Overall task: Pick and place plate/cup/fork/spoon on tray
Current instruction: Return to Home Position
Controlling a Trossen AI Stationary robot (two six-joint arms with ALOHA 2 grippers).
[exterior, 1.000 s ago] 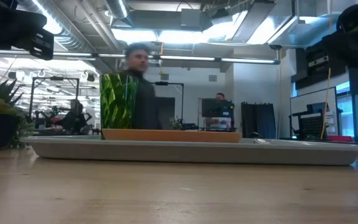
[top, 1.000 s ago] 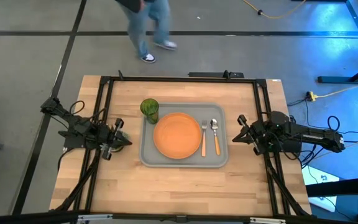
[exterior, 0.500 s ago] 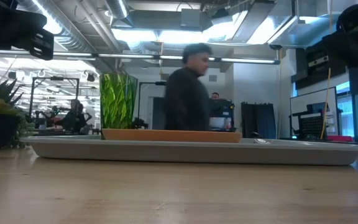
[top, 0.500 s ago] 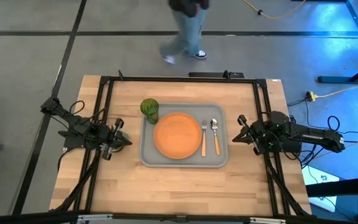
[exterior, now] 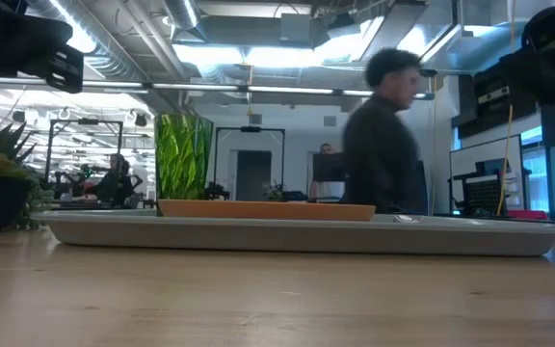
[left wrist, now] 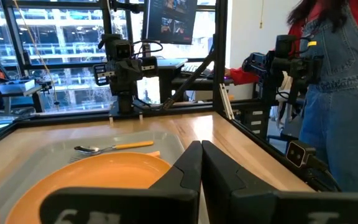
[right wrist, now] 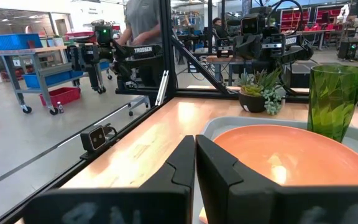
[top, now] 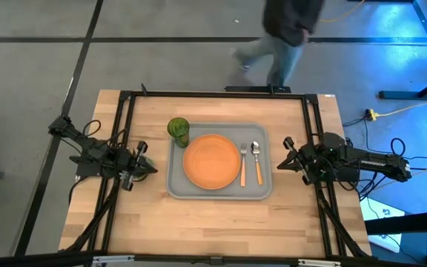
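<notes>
both my grippers — left [top: 148, 167], right [top: 282, 163] — sit closed and empty; a careless swing could nudge the loaded tray [top: 178, 185].

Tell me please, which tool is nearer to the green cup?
Left. The left tool sits just off the tray's left edge, close to the cup in that far-left corner. The right tool waits beyond the tray's opposite side.

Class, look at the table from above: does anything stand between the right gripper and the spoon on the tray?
Nothing visible does. The right gripper, shut, waits beside the tray; only bare wood and the tray's rim lie between it and the spoon.
</notes>
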